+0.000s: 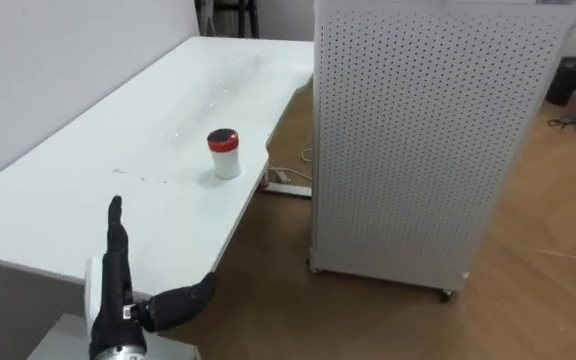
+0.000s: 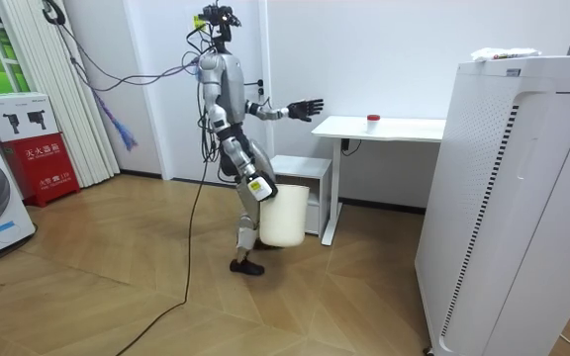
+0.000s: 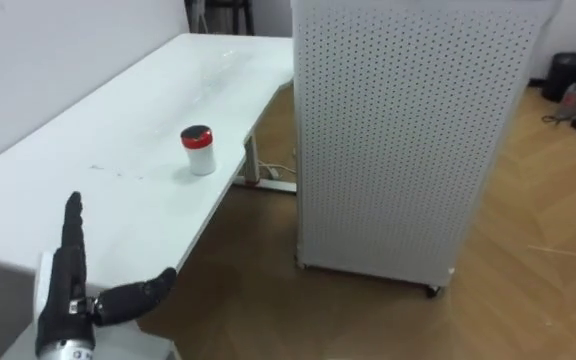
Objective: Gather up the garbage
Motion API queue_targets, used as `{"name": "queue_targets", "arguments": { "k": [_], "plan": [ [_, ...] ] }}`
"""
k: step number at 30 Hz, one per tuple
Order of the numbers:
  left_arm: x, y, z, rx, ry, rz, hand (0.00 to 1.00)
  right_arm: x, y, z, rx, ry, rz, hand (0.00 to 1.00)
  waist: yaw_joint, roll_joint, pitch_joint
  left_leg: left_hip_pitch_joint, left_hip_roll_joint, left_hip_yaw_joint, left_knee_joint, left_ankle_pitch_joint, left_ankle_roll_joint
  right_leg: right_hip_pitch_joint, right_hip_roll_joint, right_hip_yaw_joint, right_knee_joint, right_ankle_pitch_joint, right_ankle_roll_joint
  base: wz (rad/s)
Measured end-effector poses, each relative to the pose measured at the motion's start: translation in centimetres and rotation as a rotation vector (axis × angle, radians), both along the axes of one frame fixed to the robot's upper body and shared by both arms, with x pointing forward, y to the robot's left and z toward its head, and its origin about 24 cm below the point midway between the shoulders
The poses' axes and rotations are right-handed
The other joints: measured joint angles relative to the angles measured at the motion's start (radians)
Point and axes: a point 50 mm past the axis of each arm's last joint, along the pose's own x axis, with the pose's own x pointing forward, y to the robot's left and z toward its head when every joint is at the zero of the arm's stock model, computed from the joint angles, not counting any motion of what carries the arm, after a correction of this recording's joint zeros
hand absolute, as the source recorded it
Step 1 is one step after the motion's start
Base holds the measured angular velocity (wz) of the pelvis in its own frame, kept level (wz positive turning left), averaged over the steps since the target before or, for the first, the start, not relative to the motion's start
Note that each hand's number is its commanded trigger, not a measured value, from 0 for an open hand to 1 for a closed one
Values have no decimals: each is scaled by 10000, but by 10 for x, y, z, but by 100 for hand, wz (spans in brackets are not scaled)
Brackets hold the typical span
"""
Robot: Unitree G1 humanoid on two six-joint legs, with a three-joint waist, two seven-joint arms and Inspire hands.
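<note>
**Figure. Approach to the table: where the reach could fail**

The garbage, a small white canister with a red lid (image 1: 224,153), stood upright on the white table (image 1: 78,200), close to the table's right edge and well beyond the left hand (image 1: 116,285). That hand was raised at the near left, over the table's near corner, and held nothing. Its fingers were straight and pressed together, pointing to the far side, with the thumb spread out to the right.

In the room view the robot stood short of the table's end. A white bin (image 2: 285,216) hung at its thigh by the right hand (image 2: 258,188); whether those fingers were curled round the rim could not be told.

A tall perforated white cabinet (image 1: 428,130) stood on the floor at the right, apart from the table. A power strip (image 1: 286,186) lay on the floor in the gap between them.

Judged risks:
- **Pushing the canister off.** It looked light and narrow and sat near the edge. Straight fingers arriving from the left would probably push it rightward off the table before the thumb could close.
- **Falling short.** A reach begun from this far off could stop short of the canister or drag the forearm across the near corner.
- **Striking the table.** The hanging bin could strike the table's leg during a closer step.
</note>
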Motion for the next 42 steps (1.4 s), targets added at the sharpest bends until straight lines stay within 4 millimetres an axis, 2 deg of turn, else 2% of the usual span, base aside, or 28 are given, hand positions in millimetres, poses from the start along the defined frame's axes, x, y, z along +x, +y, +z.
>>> {"name": "queue_targets", "arguments": {
  "k": [1, 2, 3, 4, 5, 6, 7, 8, 10, 11, 12, 13, 14, 15, 17, 18, 19, 20, 21, 23, 24, 25, 26, 27, 29, 33, 42],
  "plan": [
    [-3, 1, -3, 11, 129, 41, 0, -4, 1, -2, 1, 202, 104, 100, 166, -138, -91, -48, -138, -382, -767, 727, 34, 43, -14, 326, 153, -230, 141, -63],
    [-5, 2, -4, 15, 178, 84, 0, -4, 2, -2, 7, 286, 168, 100, 243, -104, -149, -15, -192, -552, -907, 1021, 19, 87, -17, 416, 189, -329, 237, -63],
    [-6, 3, -5, 20, 212, 98, 0, -5, 2, -2, 16, 318, 182, 100, 324, -147, -196, 78, -339, -676, -892, 1377, 140, 158, -25, 559, 192, -496, 452, -49],
    [-6, 3, -5, 26, 221, 99, 0, -5, 3, -2, 30, 337, 201, 100, 403, -275, -247, 91, -464, -638, -793, 1425, 164, 174, -73, 706, 146, -563, 614, -44],
    [-6, 3, -5, 39, 220, 98, 0, -4, 3, -2, 33, 331, 214, 100, 481, -325, -245, 89, -481, -552, -714, 1433, 172, 187, -115, 776, 125, -577, 635, -48],
    [-6, 3, -5, 29, 231, 66, 0, -3, 3, -1, 10, 279, 237, 100, 568, -331, -233, 40, -496, -453, -384, 1510, 354, 272, -190, 835, 89, -627, 684, -33],
    [-6, 3, -5, 21, 251, -18, 0, -3, 4, -2, 13, 317, 272, 100, 533, -343, -216, 30, -590, -422, 0, 1157, 714, 488, -299, 841, 2, -763, 786, -19],
    [-5, 2, -5, 14, 263, -90, 0, -4, 4, -2, 4, 374, 302, 100, 486, -366, -221, 58, -680, -419, 108, 992, 772, 616, -394, 836, -48, -845, 855, 4],
    [-4, 0, -5, -181, 297, -258, 0, -2, 2, -1, -110, 385, 447, 100, 402, -430, -204, 118, -1045, -232, 553, 411, 1032, 809, -870, 830, 139, -1215, 1120, 3],
    [-4, 0, -5, -180, 308, -272, 0, -1, 2, -1, -140, 369, 522, 100, 389, -436, -193, 138, -1111, -151, 669, 249, 1079, 807, -991, 789, 288, -1296, 1192, -11],
    [-4, 0, -5, -195, 324, -335, 0, 0, 3, -1, -175, 366, 648, 100, 398, -448, -177, 204, -1227, -5, 858, -21, 1208, 698, -1247, 627, 895, -1397, 1347, -12],
    [-4, 0, -6, -214, 356, -393, 0, 0, 5, -1, -193, 384, 784, 100, 418, -468, -161, 332, -1345, 97, 983, -211, 1319, 499, -1492, 540, 1745, -1392, 1359, -6],
    [-4, 0, -6, -204, 354, -403, 0, 1, 6, -1, -188, 360, 844, 100, 407, -466, -136, 403, -1386, 159, 1080, -322, 1382, 382, -1601, 551, 2087, -1360, 1389, 0],
    [-3, -1, -7, -192, 408, -418, 0, 4, 9, -1, -193, 297, 981, 100, 421, -430, -107, 496, -1410, 199, 1333, -624, 1444, 251, -1734, 554, 2661, -1249, 1482, -6],
    [-4, 1, -9, -131, 540, -369, 0, 10, 13, 2, -147, 58, 1184, 100, 403, -400, -74, 596, -1431, 233, 1582, -998, 1505, 36, -1877, 292, 3439, -996, 1506, -8],
    [-4, 1, -11, -119, 632, -364, 0, 14, 15, 4, -107, -127, 1242, 100, 398, -345, -11, 730, -1412, 233, 1611, -1155, 1562, -83, -1969, 216, 3824, -693, 1537, -8],
    [-4, 2, -12, -130, 697, -336, 0, 17, 17, 5, -90, -223, 1309, 100, 418, -236, 2, 794, -1323, 166, 1597, -1251, 1577, -234, -1957, 161, 4010, -429, 1551, -12],
    [-4, 2, -12, -116, 683, -341, 0, 18, 17, 5, -65, -263, 1333, 100, 462, -195, 7, 803, -1293, 85, 1551, -1274, 1572, -357, -1925, 124, 3959, -475, 1567, -18],
    [-3, 2, -11, -93, 641, -344, 0, 21, 18, 6, -71, -356, 1414, 100, 538, -92, 39, 814, -1193, 58, 1458, -1278, 1569, -698, -1882, 15, 3817, -758, 1533, -16],
    [-3, 1, -11, -134, 605, -327, 0, 19, 19, 5, -100, -299, 1488, 100, 634, 23, 42, 961, -1047, 55, 1169, -1262, 1537, -1110, -1711, 1, 3019, -903, 1487, -10],
    [-4, 2, -12, -132, 623, -207, 0, 17, 20, 5, -137, -221, 1662, 100, 659, 26, 40, 1148, -1002, 48, 939, -1230, 1483, -1253, -1653, -2, 2091, -848, 1462, 0],
    [-4, 3, -13, -119, 663, -98, 0, 17, 21, 4, -189, -181, 1837, 100, 623, 4, 27, 1315, -997, 30, 782, -1226, 1426, -1241, -1581, -1, 1020, -506, 1399, 4],
    [-4, 3, -13, -117, 662, -67, 0, 17, 21, 4, -216, -184, 1904, 100, 612, 0, 36, 1394, -990, 9, 760, -1250, 1382, -1247, -1508, 11, 645, -10, 1484, 21],
    [-5, 2, -15, -157, 731, -50, 0, 15, 22, 4, -279, -112, 2060, 100, 540, 89, -44, 1486, -919, -188, 721, -1291, 1277, -1091, -1308, -37, 388, 385, 1534, 16],
    [-5, 4, -14, -122, 682, 35, 0, 18, 23, 5, -337, -166, 2230, 100, 566, 158, -84, 1620, -756, -341, 538, -1274, 1125, -694, -1096, -289, -39, 513, 1395, 18],
    [-5, 5, -14, -64, 722, 122, 0, 22, 25, 7, -296, -348, 2505, 100, 586, 37, -138, 1843, -572, -543, 209, -1153, 913, -238, -836, -549, -757, 639, 1255, 9],
    [-4, 7, -14, -260, 764, 273, 0, 30, 27, 10, -195, -561, 2845, 100, 525, -240, -77, 2611, -585, -712, -549, -1040, 749, 514, -735, -635, -1356, 649, 1238, 4]
  ]
}}
